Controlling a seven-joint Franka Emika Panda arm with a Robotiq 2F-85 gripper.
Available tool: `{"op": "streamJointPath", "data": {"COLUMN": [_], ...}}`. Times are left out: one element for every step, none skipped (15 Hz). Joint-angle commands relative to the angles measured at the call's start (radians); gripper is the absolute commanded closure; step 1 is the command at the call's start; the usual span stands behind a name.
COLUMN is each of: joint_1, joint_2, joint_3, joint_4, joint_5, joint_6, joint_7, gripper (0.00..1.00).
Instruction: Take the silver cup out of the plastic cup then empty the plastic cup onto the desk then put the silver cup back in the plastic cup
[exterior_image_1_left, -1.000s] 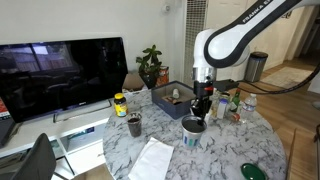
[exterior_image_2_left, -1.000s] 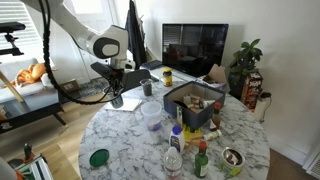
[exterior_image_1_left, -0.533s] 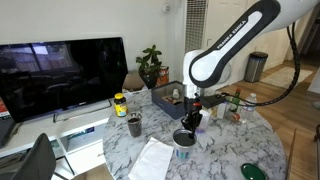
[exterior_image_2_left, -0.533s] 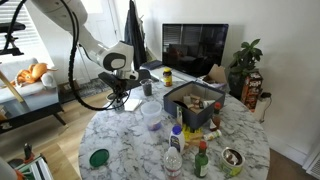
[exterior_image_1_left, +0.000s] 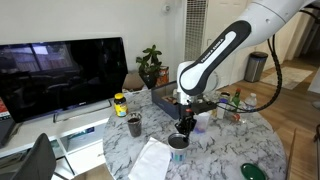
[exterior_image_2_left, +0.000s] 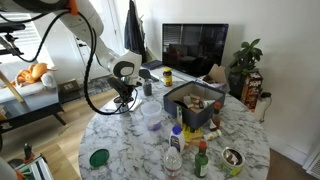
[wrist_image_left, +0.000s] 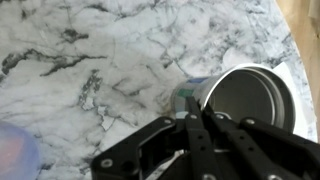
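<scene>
My gripper (wrist_image_left: 190, 108) is shut on the rim of the silver cup (wrist_image_left: 250, 95), with one finger inside and one outside. In both exterior views the gripper (exterior_image_1_left: 183, 127) (exterior_image_2_left: 124, 97) is low over the desk (exterior_image_1_left: 215, 150) (exterior_image_2_left: 130, 140), and the silver cup (exterior_image_1_left: 179, 141) hangs upright just above or on the marble top. The pale lavender plastic cup (exterior_image_2_left: 152, 114) stands upright a short way off, toward the middle of the desk. Its edge shows at the lower left of the wrist view (wrist_image_left: 14, 152).
A dark brown cup (exterior_image_1_left: 134, 125) and a white paper sheet (exterior_image_1_left: 152, 158) lie near the silver cup. A grey bin of items (exterior_image_2_left: 195, 100), bottles (exterior_image_2_left: 175, 150) and a green lid (exterior_image_2_left: 98, 157) also stand on the desk. A TV (exterior_image_1_left: 60, 75) stands behind.
The arm has swung sideways away from the plastic cup and down, carrying the silver cup from above the desk to the marble surface near the white paper.
</scene>
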Motion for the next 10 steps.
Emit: {"op": "streamJointPath", "data": {"joint_1": [-0.012, -0.009, -0.012, -0.021, -0.025, -0.029, -0.032, -0.046, -0.059, -0.072], "joint_2": [0.031, 0.008, -0.014, -0.042, -0.078, -0.108, -0.145, -0.182, -0.217, -0.252], "joint_3": [0.005, -0.002, -0.004, -0.001, -0.007, -0.013, -0.027, -0.039, -0.050, -0.070], "joint_4": [0.044, 0.040, 0.035, 0.026, 0.010, 0.002, -0.012, -0.035, -0.050, -0.078], "joint_5": [0.003, -0.011, -0.013, -0.007, -0.013, -0.018, -0.031, -0.039, -0.037, -0.041], "joint_6": [-0.007, -0.013, -0.020, -0.022, -0.031, -0.034, -0.051, -0.062, -0.071, -0.063], "joint_7": [0.006, 0.013, 0.017, 0.006, 0.010, 0.012, 0.029, 0.015, 0.007, 0.008], "gripper": [0.69, 0.62, 0.56, 0.48, 0.41, 0.32, 0.26, 0.19, 0.10, 0.04]}}
